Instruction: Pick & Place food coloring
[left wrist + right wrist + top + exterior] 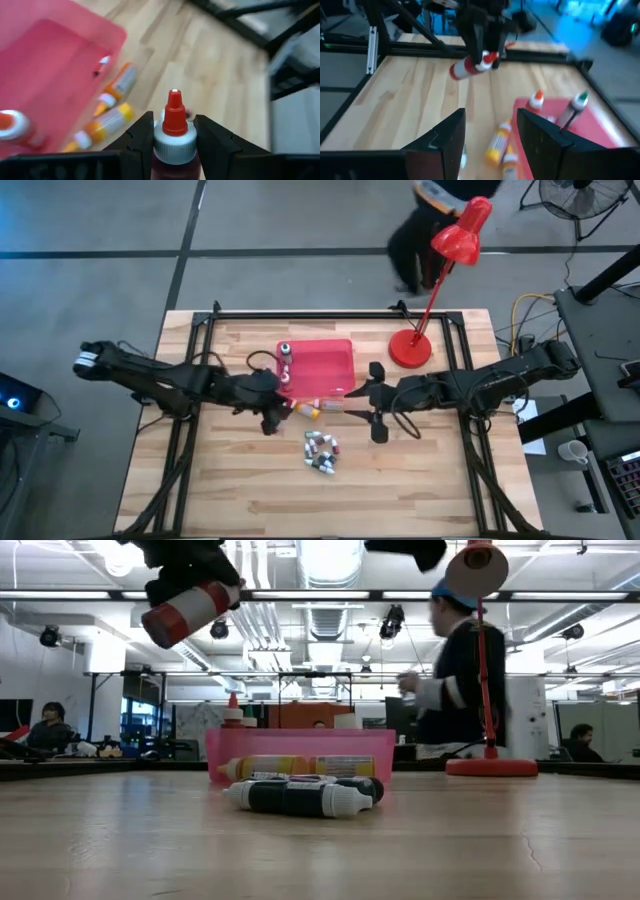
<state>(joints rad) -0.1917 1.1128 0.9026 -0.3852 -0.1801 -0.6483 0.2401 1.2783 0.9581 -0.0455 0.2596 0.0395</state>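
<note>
The food coloring bottles are spread about. A small pile [322,450] [300,797] lies on the wood near the table's middle. Two orange ones [308,410] [117,87] lie against the pink-red tray's [335,365] near wall. Two bottles stand upright inside the tray [536,100]. My left gripper [280,385] [174,135] is shut on a red-capped bottle [190,610], high above the tray's near-left corner. My right gripper [377,400] [490,130] is open and holds nothing, hovering just right of the orange bottles. My left gripper pinches the red-capped bottle between its two fingers at the white collar [174,142] just below the red cap. The fingers come from above, as the right wrist view shows. The bottle [470,66] is lifted clear of the table and lies tilted, nearly level.
A red desk lamp [410,345] stands on the table's far right part, right of the tray. A person [430,230] is beyond the far edge. Bare wood lies along the near side and on the left part of the table.
</note>
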